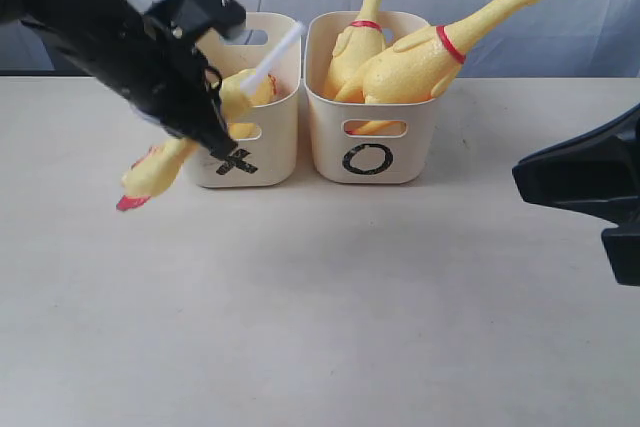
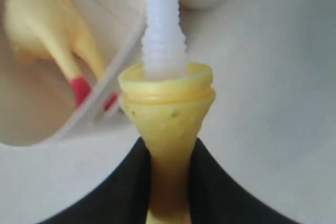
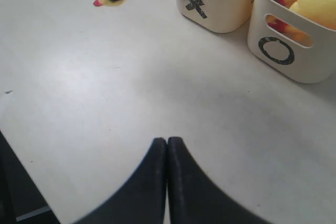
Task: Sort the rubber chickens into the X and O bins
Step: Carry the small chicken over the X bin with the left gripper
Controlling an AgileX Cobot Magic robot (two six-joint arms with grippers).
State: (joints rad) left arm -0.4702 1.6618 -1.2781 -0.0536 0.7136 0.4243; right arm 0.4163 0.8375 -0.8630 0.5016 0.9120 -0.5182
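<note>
My left gripper (image 1: 218,135) is shut on a yellow neck-and-head rubber chicken piece (image 1: 160,169), held in the air at the front left corner of the X bin (image 1: 272,162). Its white tube (image 1: 272,55) slants up over the bin and its red-tipped head hangs low on the left. In the left wrist view the jaws (image 2: 168,148) pinch the yellow neck (image 2: 167,114) below the tube (image 2: 161,24). A yellow chicken body (image 2: 47,30) with red feet lies inside the X bin (image 2: 113,77). Two whole chickens (image 1: 405,67) stand in the O bin (image 1: 412,152). My right gripper (image 3: 167,142) is shut and empty.
The two cream bins stand side by side at the back of the pale table (image 1: 330,297), X bin (image 3: 226,9) left of the O bin (image 3: 310,61). A white backdrop hangs behind them. The right arm (image 1: 585,182) hovers at the right edge.
</note>
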